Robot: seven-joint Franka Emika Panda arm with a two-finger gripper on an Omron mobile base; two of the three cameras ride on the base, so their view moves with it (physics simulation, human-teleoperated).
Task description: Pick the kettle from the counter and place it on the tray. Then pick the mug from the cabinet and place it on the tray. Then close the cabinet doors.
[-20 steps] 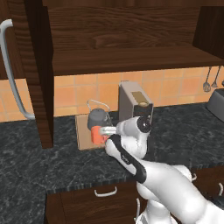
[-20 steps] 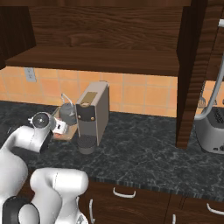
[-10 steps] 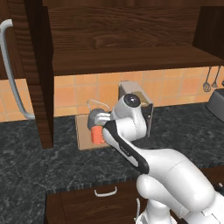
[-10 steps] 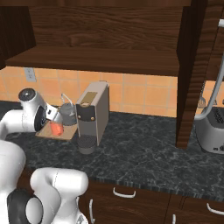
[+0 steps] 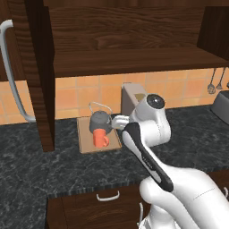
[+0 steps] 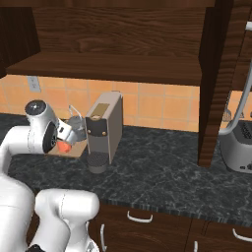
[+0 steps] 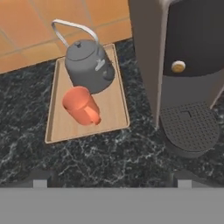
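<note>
Cabinet [image 5: 125, 40]: I see it open and its shelf bare; closing it is my step in hand.
Cabinet doors: left door [image 5: 38, 76] juts edge-on toward me, its silver handle [image 5: 13, 80] on the outer side; right door [image 6: 216, 83] likewise. I judge a push on each outer face, swinging inward, works best.
Counter [image 5: 40, 170]: carries the tray [image 7: 116, 98].
Kettle [image 7: 87, 65], mug [image 7: 81, 105]: both on the tray, touching.
Claw [image 7: 111, 183]: released, holding nothing, above the counter.

mug [image 6: 63, 146]: in the right base view we see just an orange sliver past the arm
kettle [image 6: 75, 121]: we see it partly covered there
</note>
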